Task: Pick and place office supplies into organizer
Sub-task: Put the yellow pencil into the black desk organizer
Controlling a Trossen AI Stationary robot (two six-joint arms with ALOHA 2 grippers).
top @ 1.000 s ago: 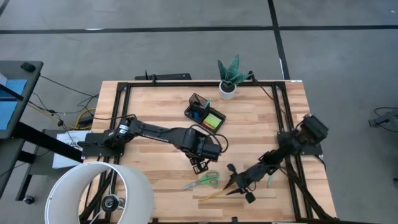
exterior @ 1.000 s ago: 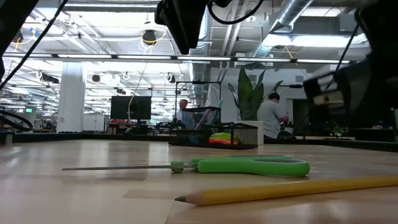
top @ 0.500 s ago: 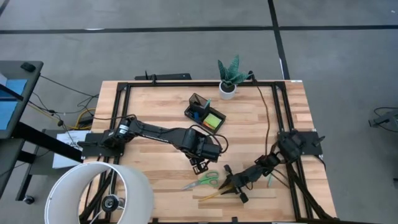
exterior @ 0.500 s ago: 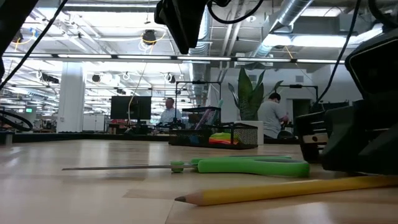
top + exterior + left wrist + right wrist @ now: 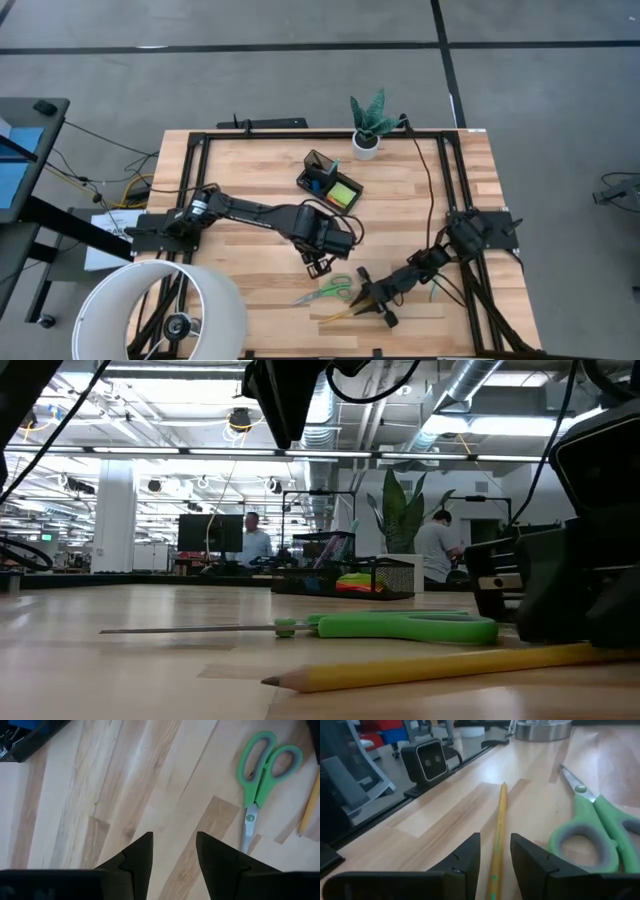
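A yellow pencil (image 5: 338, 315) lies flat near the table's front edge. Green-handled scissors (image 5: 328, 292) lie just beyond it. My right gripper (image 5: 362, 300) is low at the table, nearly level and open. Its fingers (image 5: 470, 852) stand on either side of the pencil (image 5: 499, 820) near its blunt end. My left gripper (image 5: 320, 266) hangs open above bare wood, pointing down, with the scissors (image 5: 262, 770) a little to its side. The black organizer (image 5: 330, 183) stands farther back, holding a lime-green pad and other items. My right gripper has one finger on each side of the pencil's shaft (image 5: 496, 862) and comes at it along its length, nearly level from the table's right. A gap shows on each side. Whether a finger touches the pencil, I cannot tell. The pencil lies flat on the table.
A potted plant (image 5: 367, 125) stands at the far edge. Black frame rails (image 5: 200, 190) run around the tabletop. A small camera block (image 5: 432, 762) sits at the near edge past the pencil's tip. A white round shade (image 5: 160, 310) overlaps the near left corner.
My right gripper has sunk to the tabletop and edged toward the table's left, so its fingers now stand on either side of the pencil. The pencil has slid slightly along its length, tip first, toward the table's left.
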